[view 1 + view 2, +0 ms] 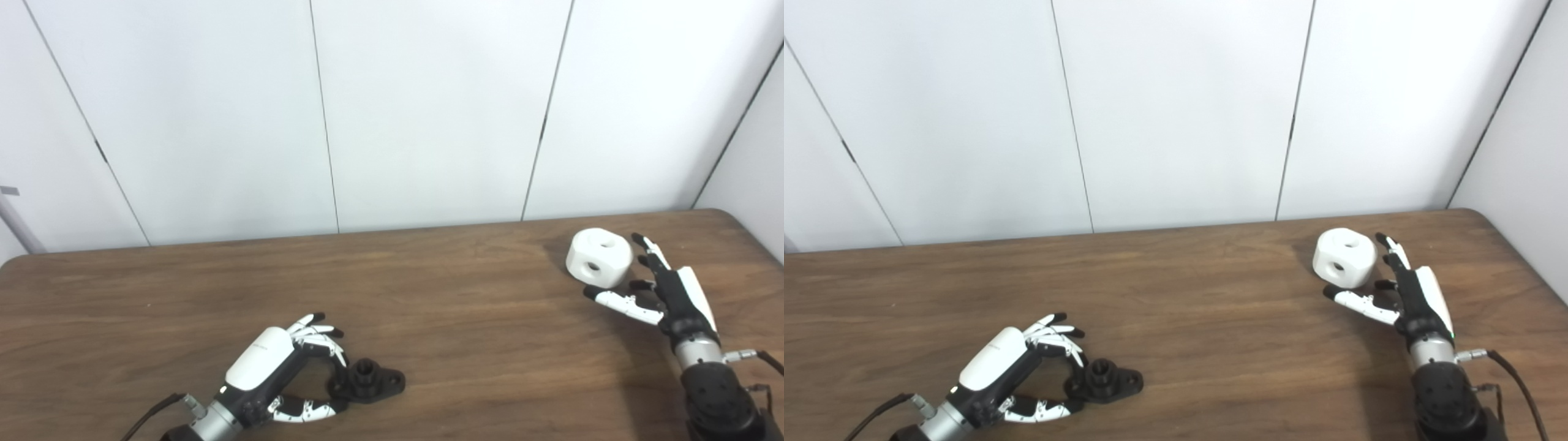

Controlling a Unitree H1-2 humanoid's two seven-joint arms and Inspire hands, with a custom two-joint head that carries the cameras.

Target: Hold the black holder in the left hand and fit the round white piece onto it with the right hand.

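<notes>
Black holder flat on the wooden table, near front left: raised round collar, flanged base. Left hand curled around its left end, fingertips and thumb touching, not lifted. Round white piece, holes on top and side, far right; right hand spread open beside it, empty.

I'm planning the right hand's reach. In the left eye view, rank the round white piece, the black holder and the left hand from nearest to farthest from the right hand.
1. The round white plastic piece, just beside the right hand at the table's far right.
2. The black plastic holder, near front, left of centre.
3. The left hand, just left of the holder, its fingers curled at it.
</notes>
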